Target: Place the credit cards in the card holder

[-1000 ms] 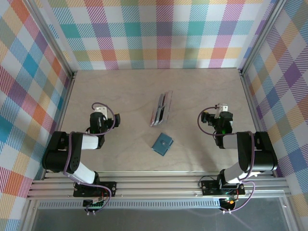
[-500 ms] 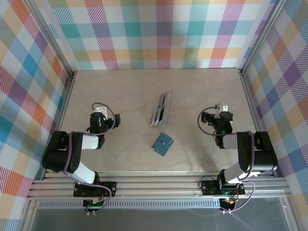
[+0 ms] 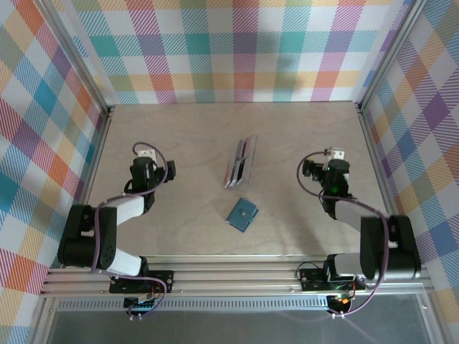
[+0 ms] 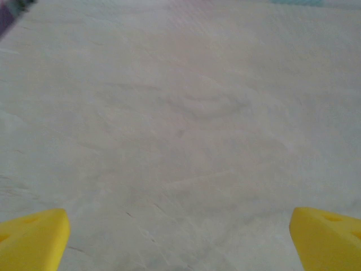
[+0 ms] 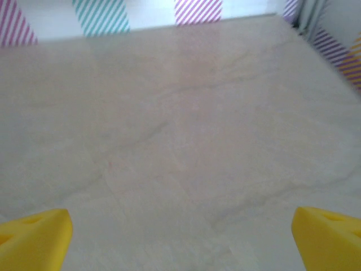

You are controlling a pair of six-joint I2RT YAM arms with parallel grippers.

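**both arms wide open, nothing picked up yet: start with one card**

the left gripper (image 4: pixel 179 240) and the right gripper (image 5: pixel 181 240) both have their yellow fingers spread as wide as they go. nothing sits between them, and each wrist camera looks down on bare table (image 3: pixel 179 136).

from above, the credit cards (image 3: pixel 240 162) lie in a narrow, slightly fanned stack at the middle of the table, roughly midway between the two arms. the card holder (image 3: pixel 243 215) lies just nearer the bases, turned corner-on like a diamond. it is close to the stack but not touching it.

as i judge it, the step in hand is the first reach, and no card is in the holder yet. it looks best to send one arm to the stack and the other to the holder, so the pouch is pinned before anything is pushed into it.

the cards are thin and flat, so a straight-down pinch may lift several at once or slip off. sliding the top card clear and taking it by a long edge seems safer. i cannot tell which side of the holder opens, so that needs checking first.
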